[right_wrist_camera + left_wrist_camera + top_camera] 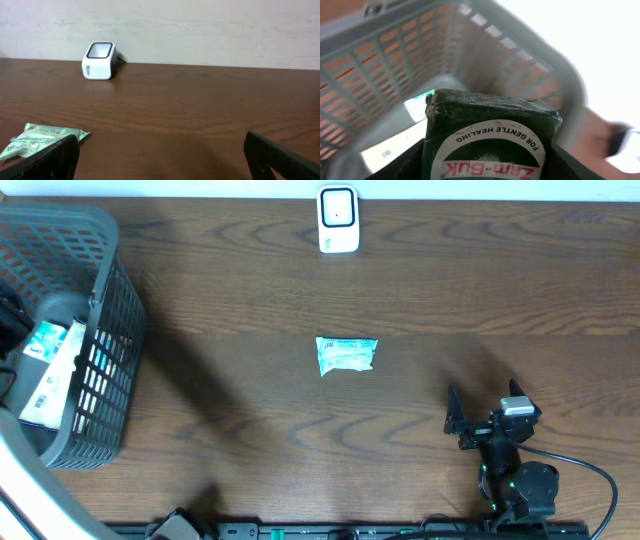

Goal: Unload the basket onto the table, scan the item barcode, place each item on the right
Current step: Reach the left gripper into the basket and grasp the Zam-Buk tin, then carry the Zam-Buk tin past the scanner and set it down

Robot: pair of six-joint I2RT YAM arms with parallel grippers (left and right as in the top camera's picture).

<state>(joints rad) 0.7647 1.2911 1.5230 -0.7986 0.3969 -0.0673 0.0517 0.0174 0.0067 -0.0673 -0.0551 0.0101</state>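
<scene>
Risks knocking the green box (490, 115), clamped in the left pincer (485, 167), against the basket (380, 55) wall and losing grip, with the right pincer (162, 157) wide open, well apart.

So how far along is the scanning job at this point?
Done: one green packet lies out on the table, scan unconfirmed. In hand: the left gripper grips a Zam-Buk box at the basket. Left: carry it to the white scanner and show its barcode. The right gripper idles open.
</scene>
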